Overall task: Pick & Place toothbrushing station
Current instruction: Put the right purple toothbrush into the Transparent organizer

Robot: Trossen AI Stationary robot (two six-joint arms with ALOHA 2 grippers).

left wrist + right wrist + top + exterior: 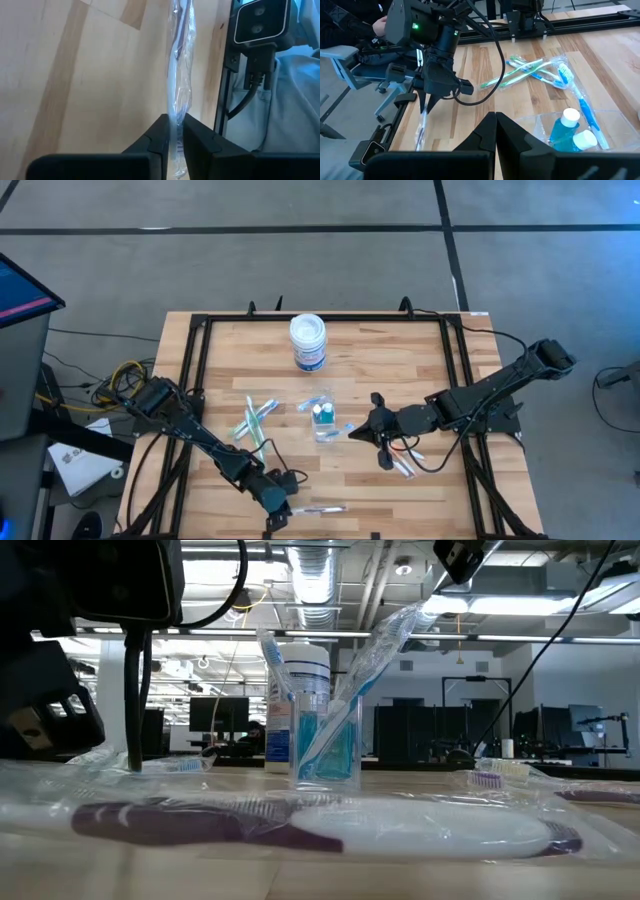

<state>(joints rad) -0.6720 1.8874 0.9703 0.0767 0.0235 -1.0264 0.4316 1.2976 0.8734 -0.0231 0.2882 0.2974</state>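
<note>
The left fingers [172, 131] are clamped on a wrapped toothbrush [180, 75] at the bench's [470, 490] near edge, its long axis along that edge, well apart from the clear cup [323, 418], while the right fingers [375, 426], together, wait just beside the cup

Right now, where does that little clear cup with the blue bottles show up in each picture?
High view: the clear cup sits mid-table, in front of the white jar.
Low view: centre, toothbrushes sticking out, jar right behind.
Left wrist view: not in it.
Right wrist view: bottom right, beside the right hand.
Shared landmark: the toothbrush pile.
</note>
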